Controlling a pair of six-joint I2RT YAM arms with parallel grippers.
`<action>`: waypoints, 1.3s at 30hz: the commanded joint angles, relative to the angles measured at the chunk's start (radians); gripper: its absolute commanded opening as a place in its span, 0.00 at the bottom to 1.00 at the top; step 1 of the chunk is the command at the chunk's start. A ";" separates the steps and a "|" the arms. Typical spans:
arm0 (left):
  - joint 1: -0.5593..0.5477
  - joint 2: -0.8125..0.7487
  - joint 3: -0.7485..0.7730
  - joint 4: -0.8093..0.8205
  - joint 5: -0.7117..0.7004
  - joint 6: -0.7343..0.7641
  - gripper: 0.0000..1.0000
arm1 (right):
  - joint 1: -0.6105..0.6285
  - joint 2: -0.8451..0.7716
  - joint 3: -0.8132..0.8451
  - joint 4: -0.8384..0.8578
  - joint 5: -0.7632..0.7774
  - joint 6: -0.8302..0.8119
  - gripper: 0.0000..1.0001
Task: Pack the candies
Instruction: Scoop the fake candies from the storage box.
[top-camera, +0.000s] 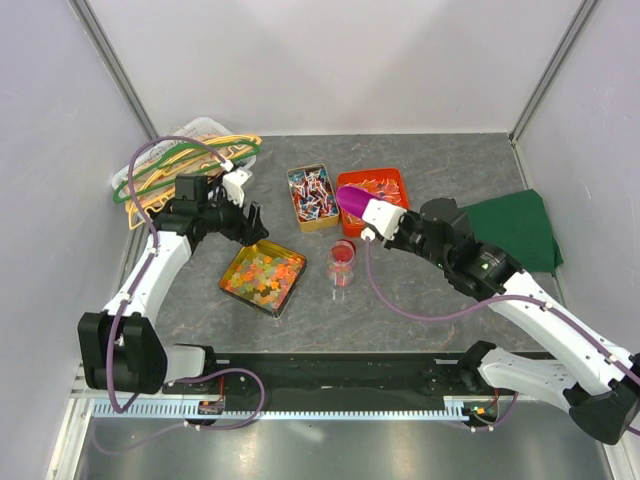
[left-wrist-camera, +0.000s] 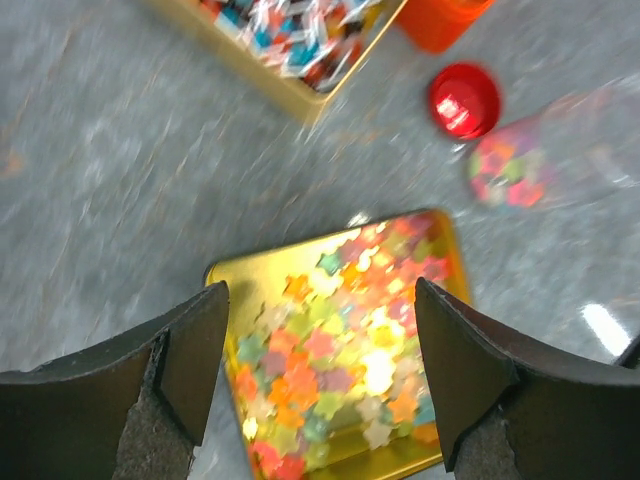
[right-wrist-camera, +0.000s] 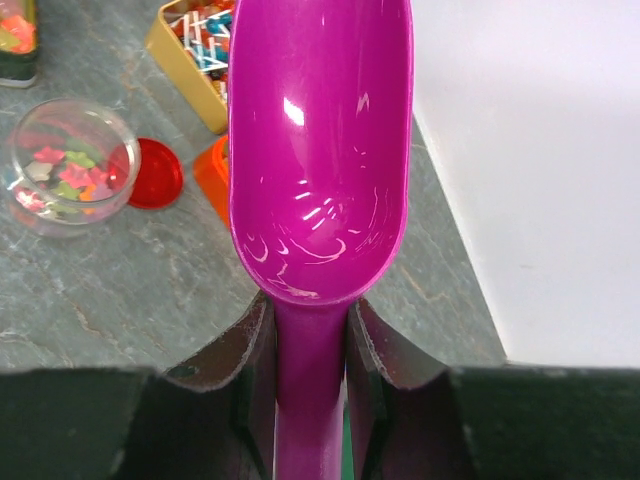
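Two gold tins (top-camera: 241, 262) of candies (top-camera: 265, 278), one jar (top-camera: 342, 262); left pincer (left-wrist-camera: 320, 290) spread, right pincer (right-wrist-camera: 310, 305) pinching scoop (right-wrist-camera: 320, 150).

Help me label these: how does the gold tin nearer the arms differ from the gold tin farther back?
The near tin holds loose pastel sweets; the far tin holds twist-wrapped pieces. The near tin sits turned cornerwise in the top view; the far tin lies nearly straight. The near tin looks broader than the far tin. Both are open, rectangular and gold.
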 joint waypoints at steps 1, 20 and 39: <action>0.009 -0.057 -0.042 0.026 -0.106 0.101 0.81 | 0.006 0.014 0.120 -0.055 0.075 -0.003 0.00; 0.021 0.087 -0.171 0.179 -0.298 0.202 0.95 | 0.026 0.032 0.124 -0.066 0.035 0.026 0.00; 0.021 0.281 -0.121 0.251 -0.364 0.216 0.80 | 0.032 0.051 0.115 -0.066 0.003 0.037 0.00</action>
